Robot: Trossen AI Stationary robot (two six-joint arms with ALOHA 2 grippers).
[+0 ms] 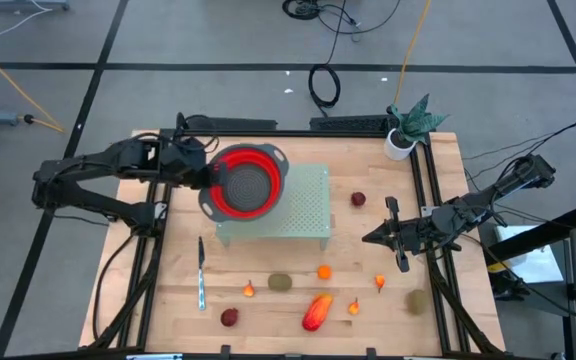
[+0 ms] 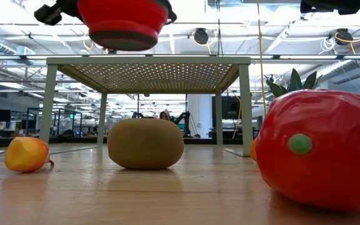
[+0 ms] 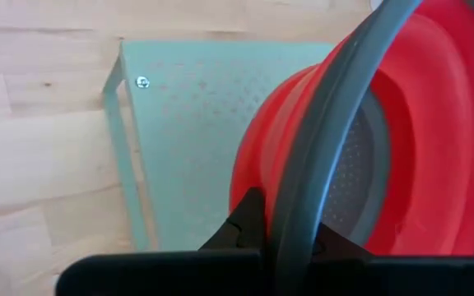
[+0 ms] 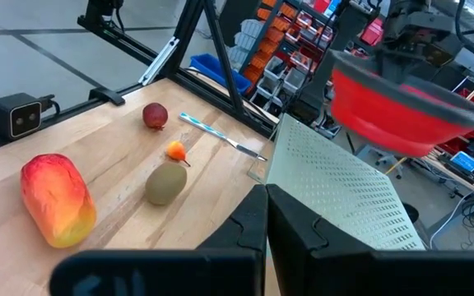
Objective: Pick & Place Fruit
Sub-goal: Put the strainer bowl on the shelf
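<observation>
Front row of fruit: I see the elongated red-orange piece (image 1: 316, 312) nearest the table's (image 1: 268, 330) front edge, a dark-red round one (image 1: 229, 317) to its left, and a tiny orange piece (image 1: 354, 307) just to its right.
Next row back: I count a small orange piece (image 1: 249, 290), a brown-green oval (image 1: 280, 282), an orange ball (image 1: 324, 271), another orange bit (image 1: 380, 283) and a second oval (image 1: 418, 298) toward the right side.
Knife: the slim silver knife (image 1: 201, 274) lies lengthwise on the left, apart from the fruit.
Right tool: my right tool (image 1: 372, 238) hangs over the table's right part, fingers clenched together on nothing; its wrist camera looks across at the red-orange piece (image 4: 58, 200), an oval (image 4: 165, 182) and the knife (image 4: 220, 136).
Lone fruit: one more dark-red round one (image 1: 358, 199) sits beside the stand's right edge.
Stand: a pale green perforated stand (image 1: 303, 205) occupies the middle of the table.
Left tool: my left tool (image 3: 290, 247) is clamped on the grey rim of the red bowl (image 1: 245, 181), carrying it in the air over the stand's left part.
Plant: a small potted plant (image 1: 406, 128) stands at the far right corner.
</observation>
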